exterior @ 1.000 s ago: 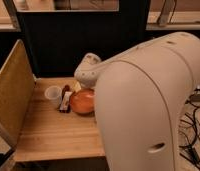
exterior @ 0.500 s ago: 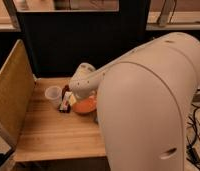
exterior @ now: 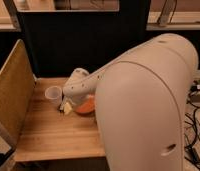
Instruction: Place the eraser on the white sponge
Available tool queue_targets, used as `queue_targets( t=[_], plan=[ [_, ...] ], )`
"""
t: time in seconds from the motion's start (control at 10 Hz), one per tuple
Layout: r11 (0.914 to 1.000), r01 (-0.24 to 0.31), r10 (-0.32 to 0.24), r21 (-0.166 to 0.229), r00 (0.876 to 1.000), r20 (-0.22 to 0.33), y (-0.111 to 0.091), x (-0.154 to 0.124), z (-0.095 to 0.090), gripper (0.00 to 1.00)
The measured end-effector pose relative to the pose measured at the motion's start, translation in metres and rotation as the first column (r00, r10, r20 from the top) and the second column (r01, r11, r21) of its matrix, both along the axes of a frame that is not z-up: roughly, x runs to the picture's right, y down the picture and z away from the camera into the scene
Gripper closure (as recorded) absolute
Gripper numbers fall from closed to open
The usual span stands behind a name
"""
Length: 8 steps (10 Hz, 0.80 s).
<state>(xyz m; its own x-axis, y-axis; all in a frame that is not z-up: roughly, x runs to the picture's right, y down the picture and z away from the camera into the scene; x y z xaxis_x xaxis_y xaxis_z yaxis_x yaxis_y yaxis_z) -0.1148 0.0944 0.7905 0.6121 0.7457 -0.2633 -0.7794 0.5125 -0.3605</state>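
Observation:
My gripper point(exterior: 69, 101) is at the end of the big white arm point(exterior: 143, 95). It hangs low over the wooden table point(exterior: 53, 135), between the clear plastic cup point(exterior: 53, 93) and the orange bowl point(exterior: 86, 106). The gripper's small pale cream fingertip shows at the bowl's left rim. I cannot tell whether the gripper is open or whether the eraser is held. The white sponge is hidden, probably behind the arm.
A tall tan board point(exterior: 12, 95) stands along the table's left side. A dark panel point(exterior: 83, 40) closes the back. A sliver of a dark object point(exterior: 61, 108) shows left of the gripper's fingertip. The arm's bulk covers the table's right half.
The arm's end has swung left and down, from above the bowl to the gap beside the cup. It now covers most of the dark red-brown object and much of the bowl.

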Motion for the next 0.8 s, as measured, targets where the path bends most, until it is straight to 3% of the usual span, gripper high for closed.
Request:
queue_targets(
  t=[0.3,0.8],
  plan=[
    [1.0000,-0.002,0.002,-0.003,1.000,0.006,0.001,-0.001,0.000,0.20],
    [0.9950,0.089,-0.083,-0.045,0.988,0.131,0.035,-0.050,-0.024,0.20]
  ],
)
